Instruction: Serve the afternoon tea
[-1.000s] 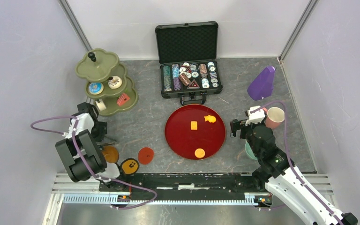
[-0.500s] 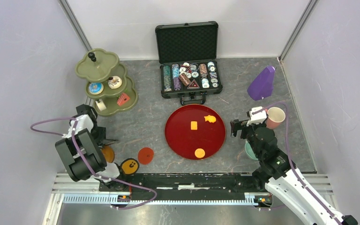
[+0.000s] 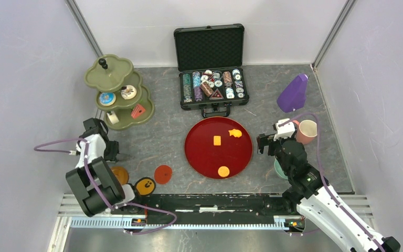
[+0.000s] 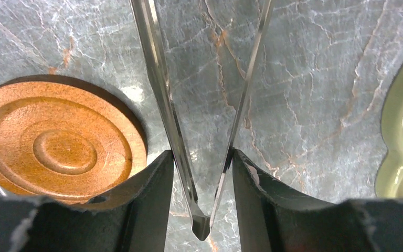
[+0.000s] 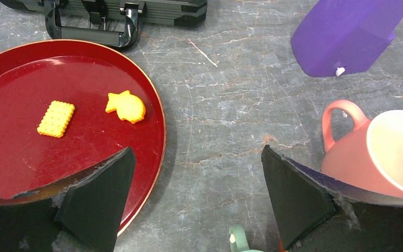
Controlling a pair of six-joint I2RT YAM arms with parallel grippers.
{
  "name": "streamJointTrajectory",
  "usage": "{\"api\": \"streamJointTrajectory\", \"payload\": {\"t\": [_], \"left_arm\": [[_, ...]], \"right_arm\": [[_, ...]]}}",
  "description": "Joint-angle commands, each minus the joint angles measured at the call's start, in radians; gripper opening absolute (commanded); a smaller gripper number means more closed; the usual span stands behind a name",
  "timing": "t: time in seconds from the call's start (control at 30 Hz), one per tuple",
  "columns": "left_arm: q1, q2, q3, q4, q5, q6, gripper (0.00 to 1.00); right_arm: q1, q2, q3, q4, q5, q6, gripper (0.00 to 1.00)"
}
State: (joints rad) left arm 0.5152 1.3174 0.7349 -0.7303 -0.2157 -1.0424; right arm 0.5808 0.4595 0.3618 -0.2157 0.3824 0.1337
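Your left claw [image 4: 202,157] pinches a pair of metal tongs [image 4: 162,105] near their hinged end, a pad on each arm. The arms fan out over the table [image 4: 304,79] between a wooden saucer [image 4: 63,147] and the green stand [image 3: 110,73]. It looks like a grip chosen so you can squeeze the tongs on small treats. Two donuts [image 3: 107,98] and a cake slice [image 3: 138,111] sit on the stand's lower tiers, while three orange biscuits [image 3: 216,140] lie on the red tray [image 3: 204,157]. Your right claw [image 5: 197,152] hangs wide and empty between tray and pink cup [image 5: 378,152], seemingly parked there for a later grab.
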Motion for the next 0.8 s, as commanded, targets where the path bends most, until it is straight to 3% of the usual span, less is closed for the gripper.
{"api": "streamJointTrajectory", "payload": {"t": [0.0,0.17,0.47,0.77], "left_arm": [[0.002,-0.106,-0.037,0.008,0.052,0.03,0.51],[0.0,-0.196,-0.052,-0.001,0.103,0.038,0.45],[-0.01,-0.384,-0.026,-0.094,0.12,0.058,0.46],[-0.118,-0.525,0.004,-0.175,0.14,0.065,0.46]], "right_arm": [[0.004,0.006,0.008,0.028,0.012,0.002,0.98],[0.003,0.035,0.013,0.024,0.009,0.002,0.98],[0.003,0.047,0.013,0.026,0.019,0.0,0.98],[0.004,0.059,0.019,0.022,0.022,-0.001,0.98]]}}
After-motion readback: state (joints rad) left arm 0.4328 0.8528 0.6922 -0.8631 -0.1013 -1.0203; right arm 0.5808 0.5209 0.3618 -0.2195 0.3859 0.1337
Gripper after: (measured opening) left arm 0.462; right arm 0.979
